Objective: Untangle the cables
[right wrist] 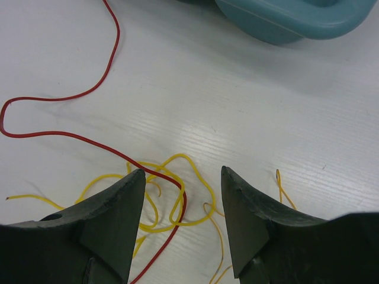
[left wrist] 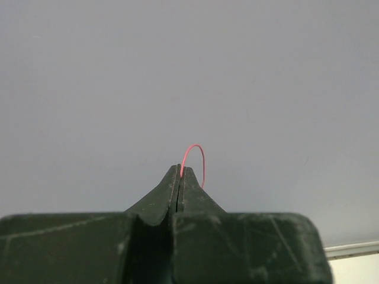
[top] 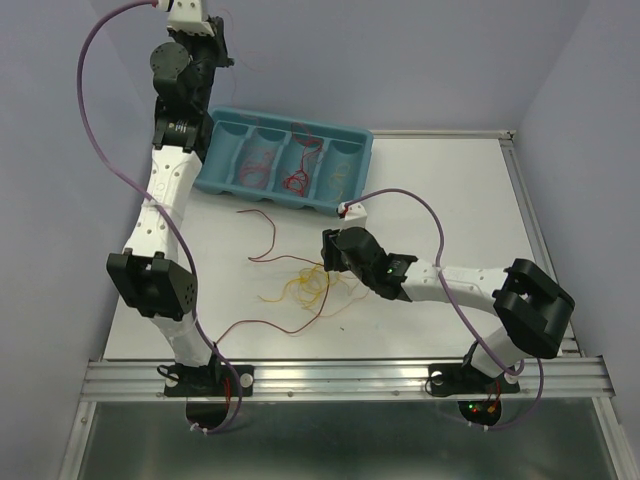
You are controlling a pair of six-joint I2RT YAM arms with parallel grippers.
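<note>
Though thin, curly red-and-yellow cables [top: 310,284]

- The red loop [left wrist: 195,155] rises from the pressed-together tips of the left gripper [left wrist: 180,168], then drops behind one finger, where the rest of it is hidden.
- Between the spread fingers of the right gripper [right wrist: 182,170], the dark red wire [right wrist: 53,132] runs off the bottom edge.
- The yellow wires [right wrist: 177,156] slip under both of those fingers.
- Ahead of that gripper, the teal tray [right wrist: 296,23] is cut off by the top edge.
- The tray's wires [top: 296,180] are too small to count.
</note>
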